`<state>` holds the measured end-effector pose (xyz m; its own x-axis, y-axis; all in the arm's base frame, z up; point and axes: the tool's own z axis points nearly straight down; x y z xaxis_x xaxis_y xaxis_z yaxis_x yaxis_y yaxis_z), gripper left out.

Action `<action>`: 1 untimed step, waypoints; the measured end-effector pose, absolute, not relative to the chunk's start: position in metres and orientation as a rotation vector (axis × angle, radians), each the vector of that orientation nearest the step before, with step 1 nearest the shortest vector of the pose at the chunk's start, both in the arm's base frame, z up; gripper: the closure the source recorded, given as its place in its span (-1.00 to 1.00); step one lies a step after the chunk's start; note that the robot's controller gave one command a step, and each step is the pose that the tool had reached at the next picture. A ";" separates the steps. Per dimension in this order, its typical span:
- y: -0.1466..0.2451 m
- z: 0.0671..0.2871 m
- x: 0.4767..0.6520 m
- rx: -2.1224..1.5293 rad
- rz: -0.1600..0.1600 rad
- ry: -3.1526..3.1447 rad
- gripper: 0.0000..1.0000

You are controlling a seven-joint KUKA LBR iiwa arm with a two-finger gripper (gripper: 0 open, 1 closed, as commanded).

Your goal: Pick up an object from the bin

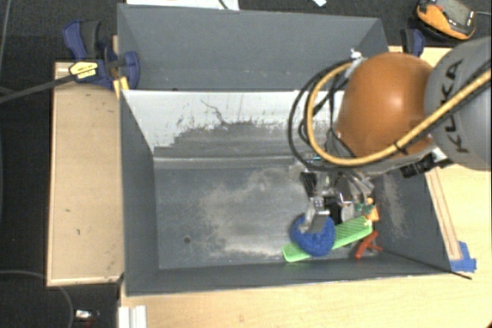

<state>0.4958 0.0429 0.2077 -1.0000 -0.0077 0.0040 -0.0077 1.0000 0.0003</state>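
Observation:
My gripper point(317, 220) hangs low over the bin's front right corner, its fingers pointing down at a blue rounded lump point(312, 236). The fingertips touch or nearly touch the lump's top; whether they close on it is hidden. The blue lump lies on a flat green ribbed piece point(350, 232), which stretches from the front wall toward the right. A small orange-red thing point(367, 243) pokes out beside the green piece's right end, close to the bin's corner.
The arm with its orange dome and looped cables reaches in from the right and covers the bin's right side. The bin's sloped walls stand close around the front right corner. Bare scuffed floor lies to the left.

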 end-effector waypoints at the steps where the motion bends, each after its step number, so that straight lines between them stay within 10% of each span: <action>1: 0.043 0.211 0.497 0.009 -0.001 -3.144 -1.00</action>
